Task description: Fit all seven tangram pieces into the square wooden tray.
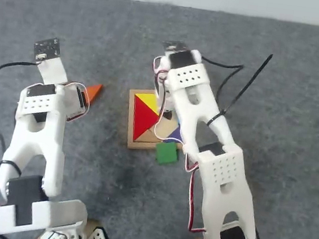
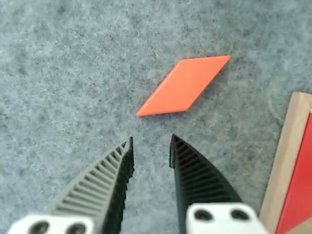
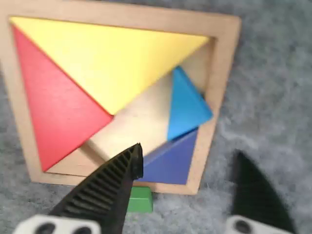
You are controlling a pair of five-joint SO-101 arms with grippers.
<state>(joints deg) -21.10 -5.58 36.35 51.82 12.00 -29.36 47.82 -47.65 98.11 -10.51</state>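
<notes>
The orange parallelogram [image 2: 184, 85] lies flat on the grey carpet, just ahead of my left gripper [image 2: 151, 145], which is open and holds nothing. It also shows as an orange tip [image 1: 95, 91] left of the square wooden tray [image 1: 130, 119]. My right gripper [image 3: 187, 165] hovers open over the tray [image 3: 222, 73]. In the tray are a yellow triangle [image 3: 112, 63], a red triangle [image 3: 53, 107], a light blue triangle [image 3: 185, 105] with a corner up on the rim, and a dark blue piece [image 3: 170, 163]. A green square [image 1: 166, 153] lies on the carpet just outside the tray's near rim.
Grey carpet covers the whole table. The right arm [image 1: 204, 131] hides the right part of the tray in the high view. Black cables trail beside both arms. The tray's rim [image 2: 287, 146] lies close beside the left gripper.
</notes>
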